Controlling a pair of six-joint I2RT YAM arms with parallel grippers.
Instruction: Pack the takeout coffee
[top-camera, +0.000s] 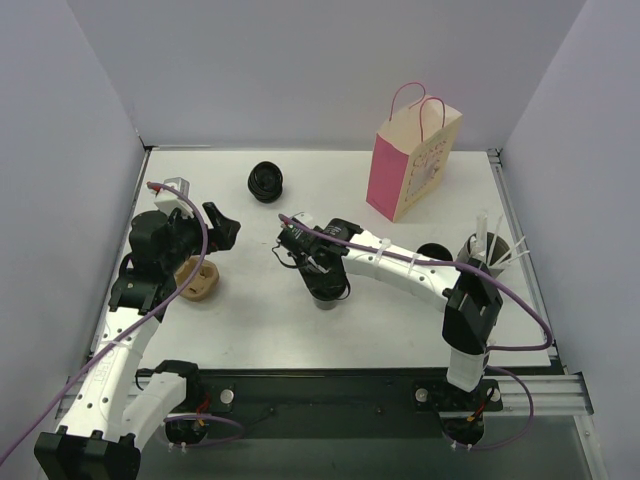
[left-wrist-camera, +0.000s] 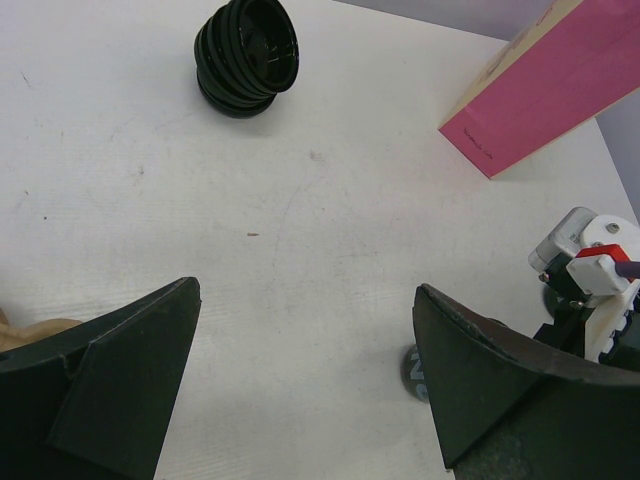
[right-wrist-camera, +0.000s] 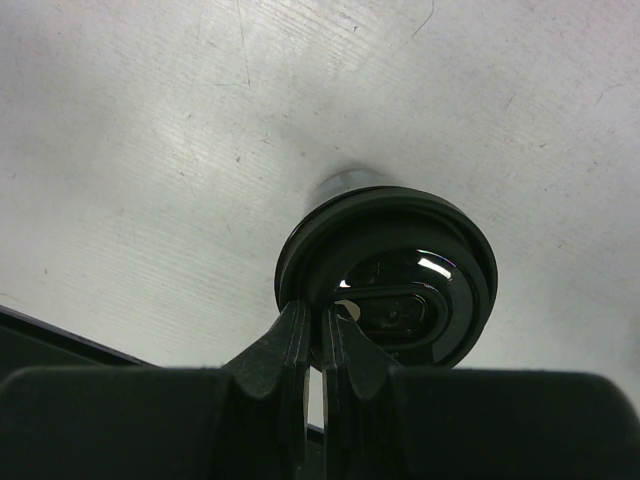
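Observation:
My right gripper (top-camera: 318, 272) is shut on the lid rim of a small black takeout coffee cup (top-camera: 329, 290) in the middle of the table. In the right wrist view the fingers (right-wrist-camera: 295, 340) pinch the near edge of the black lid (right-wrist-camera: 400, 290). I cannot tell whether the cup rests on the table. A second black cup (top-camera: 432, 251) is partly hidden behind the right arm. The pink paper bag (top-camera: 412, 160) stands upright at the back right. My left gripper (top-camera: 217, 226) is open and empty at the left, and in its own view (left-wrist-camera: 305, 290) it is over bare table.
A short ribbed black stack (top-camera: 266, 181) lies at the back middle, also in the left wrist view (left-wrist-camera: 247, 55). A brown cardboard piece (top-camera: 196, 278) lies under the left arm. A grey cup with white sticks (top-camera: 490, 250) stands at the right edge.

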